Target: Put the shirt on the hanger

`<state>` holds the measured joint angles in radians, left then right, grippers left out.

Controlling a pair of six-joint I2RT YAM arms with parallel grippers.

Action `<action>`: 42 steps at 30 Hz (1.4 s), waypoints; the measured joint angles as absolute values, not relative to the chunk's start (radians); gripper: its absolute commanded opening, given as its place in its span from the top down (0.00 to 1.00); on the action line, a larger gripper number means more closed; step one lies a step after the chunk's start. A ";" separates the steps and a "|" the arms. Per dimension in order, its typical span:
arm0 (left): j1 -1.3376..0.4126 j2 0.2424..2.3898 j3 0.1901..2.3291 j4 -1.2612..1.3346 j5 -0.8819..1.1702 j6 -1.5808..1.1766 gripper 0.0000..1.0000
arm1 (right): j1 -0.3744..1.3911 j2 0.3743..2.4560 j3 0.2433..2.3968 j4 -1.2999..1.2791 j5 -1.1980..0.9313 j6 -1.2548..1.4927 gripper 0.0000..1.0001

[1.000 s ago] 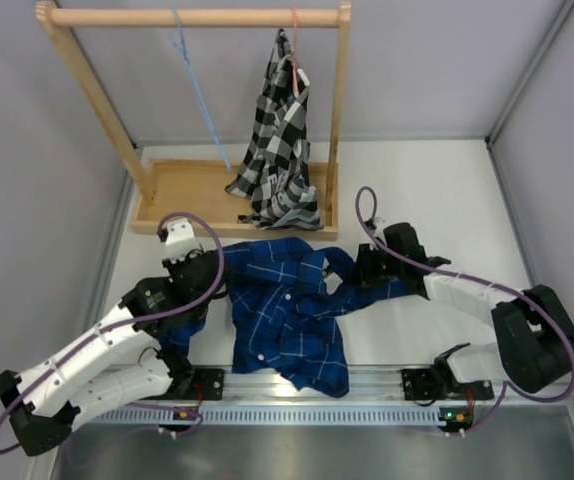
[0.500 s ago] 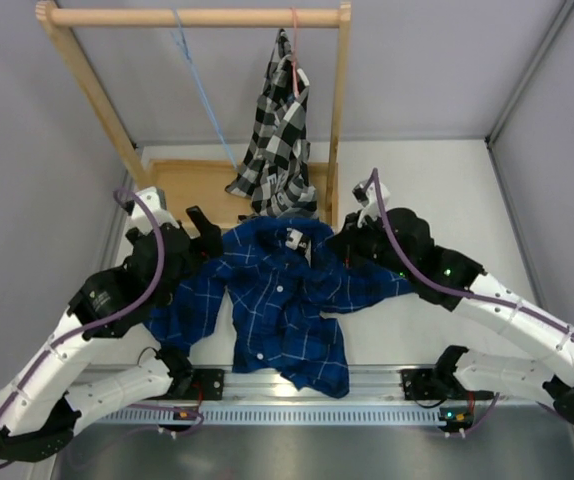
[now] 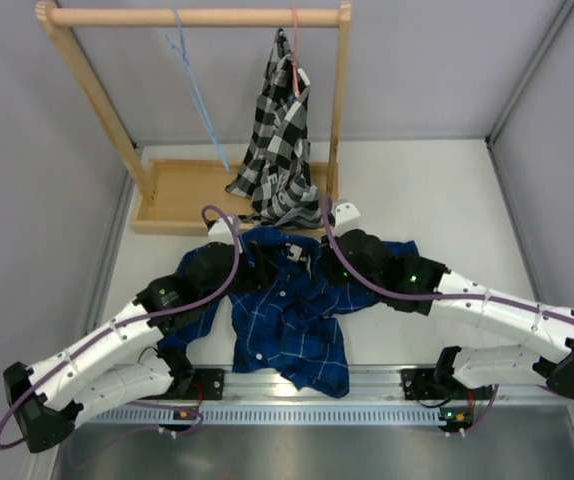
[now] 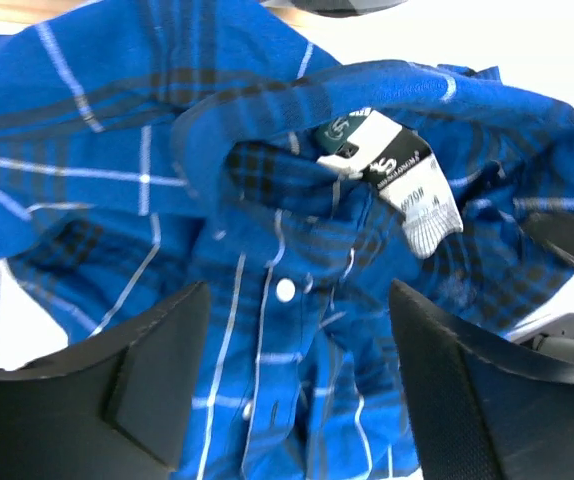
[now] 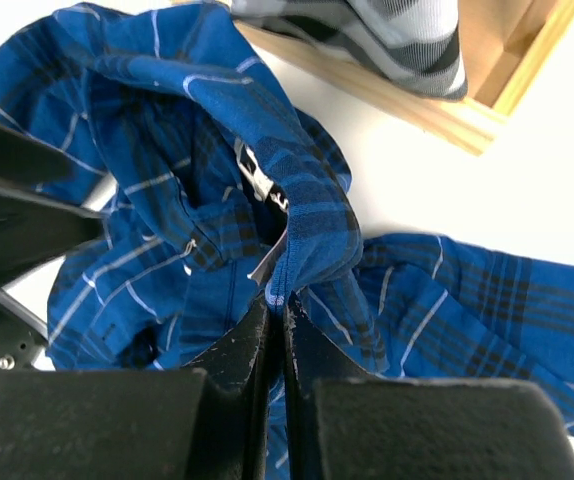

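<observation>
Both arms have swung inward from half a second ago and now meet over the collar. The shirt (image 3: 289, 318) lies rumpled on the table (image 3: 437, 190), collar at the far end and hem at the near edge. Its long axis runs near to far, with the sleeves spread left and right under the arms. Just beyond the collar are the wooden rack (image 3: 197, 17) base and the low hem of the checked shirt (image 3: 282, 130). Bare tabletop lies to the far right. The hanger (image 3: 199, 100) hangs tilted from the rail, well apart from the shirt. The left gripper (image 4: 299, 290), clamped a second ago, stands wide over the placket, holding nothing. The right gripper (image 5: 275, 318) pinches a collar fold.
</observation>
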<state>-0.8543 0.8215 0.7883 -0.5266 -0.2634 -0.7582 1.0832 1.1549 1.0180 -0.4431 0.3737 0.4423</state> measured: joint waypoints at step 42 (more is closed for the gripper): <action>-0.801 0.558 0.620 -0.338 -0.344 -0.662 1.00 | 1.127 1.294 1.649 -0.460 0.248 0.216 0.45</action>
<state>-0.8013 0.5575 0.6197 -0.3382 -0.3435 -0.6617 1.1267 1.2942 1.6485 -0.4599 0.2481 0.2165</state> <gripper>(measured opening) 0.028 0.545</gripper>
